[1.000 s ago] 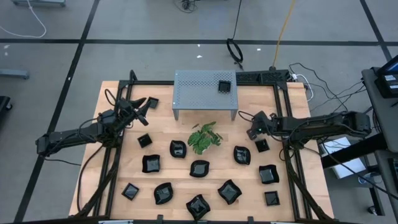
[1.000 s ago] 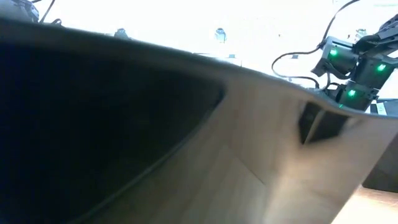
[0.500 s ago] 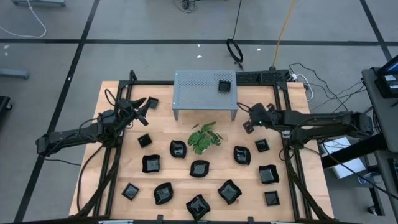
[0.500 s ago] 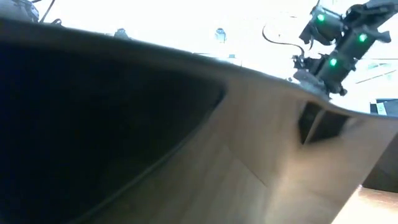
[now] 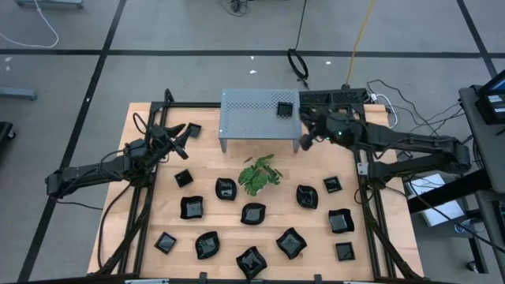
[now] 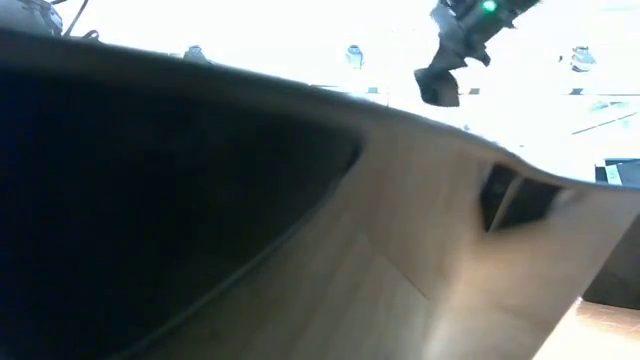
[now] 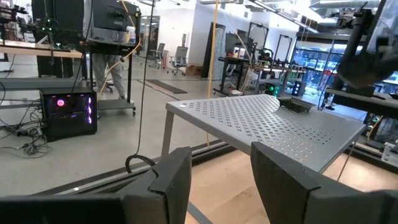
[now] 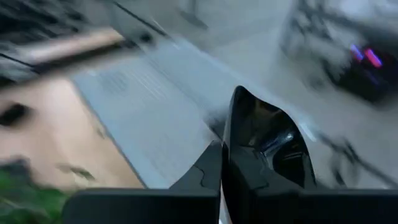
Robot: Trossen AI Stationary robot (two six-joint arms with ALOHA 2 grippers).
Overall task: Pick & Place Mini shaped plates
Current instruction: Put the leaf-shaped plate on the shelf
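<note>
Several glossy black mini plates (image 5: 252, 213) lie flat on the wooden table in the high view. One more (image 5: 285, 109) sits on top of the grey perforated stand (image 5: 252, 114) and shows in the left wrist view (image 7: 295, 104). My right gripper (image 5: 304, 142) hovers by the stand's right end, shut on a small black plate (image 8: 267, 140); in the low view that plate (image 6: 437, 85) is high above the table. My left gripper (image 5: 178, 134) is open and empty at the far left, beside a plate (image 5: 193, 130). My right gripper pinches a small black plate between its two fingers by one rim (image 8: 239, 134). The plate stands on edge past the fingertips (image 8: 214, 158) and is lifted clear of the table. How far back it reaches cannot be told.
A green leafy plant (image 5: 260, 173) sits mid-table just in front of the stand. Black frame rails (image 5: 134, 213) run along the table's left and right sides. A large dark blurred shape (image 6: 150, 200) close to the low camera blocks most of that view.
My right gripper has risen and travelled from the right side of the table, near the plate by the right rail, toward the far edge and left, up to the stand's right end. The left arm has kept still.
</note>
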